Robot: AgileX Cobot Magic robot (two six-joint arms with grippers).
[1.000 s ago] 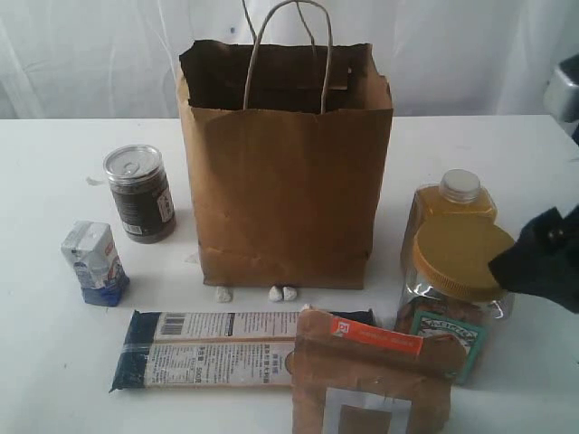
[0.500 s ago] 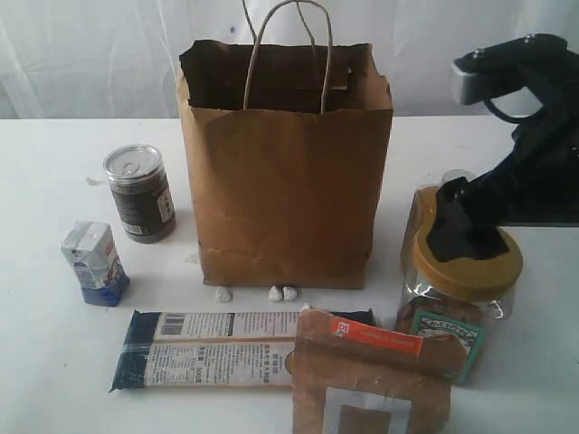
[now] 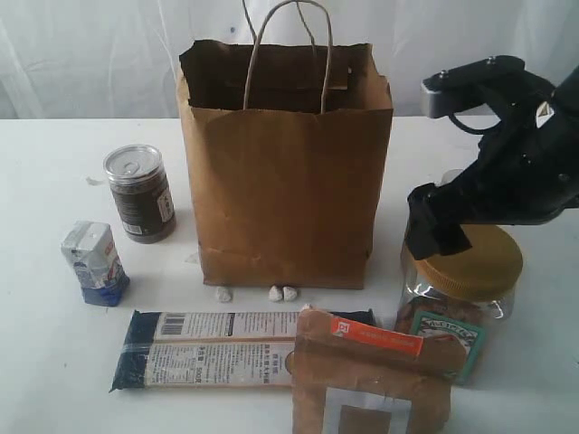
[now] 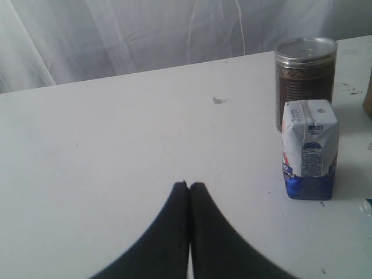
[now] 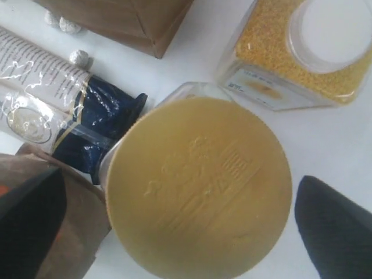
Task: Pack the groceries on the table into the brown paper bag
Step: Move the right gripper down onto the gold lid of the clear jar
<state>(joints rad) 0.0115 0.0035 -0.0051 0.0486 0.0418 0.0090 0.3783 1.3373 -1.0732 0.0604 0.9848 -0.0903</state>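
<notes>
The brown paper bag (image 3: 285, 163) stands open mid-table (image 3: 54, 362). Left of it are the dark can (image 3: 140, 194) and the white-blue carton (image 3: 93, 262). In front lie the long dark-blue packet (image 3: 217, 348) and the brown pouch (image 3: 371, 380). My right gripper (image 3: 457, 237) hovers open just above the gold-lidded jar (image 3: 466, 267), one finger on each side of its lid (image 5: 197, 186). The bottle of yellow grains stands behind the jar, mostly hidden by the arm in the exterior view. My left gripper (image 4: 189, 186) is shut and empty, low over bare table, with the carton (image 4: 309, 148) and can (image 4: 305, 75) ahead of it.
Three small white pebbles (image 3: 276, 293) lie at the bag's front foot. The bag's cord handle (image 3: 289, 36) sticks up above its ragged rim. White curtains close off the back. The jar is crowded by the pouch, packet and bottle.
My right arm has swung in from the right edge, moving left and over the jar; its open fingers now flank the gold lid. The groceries and bag have not moved.
</notes>
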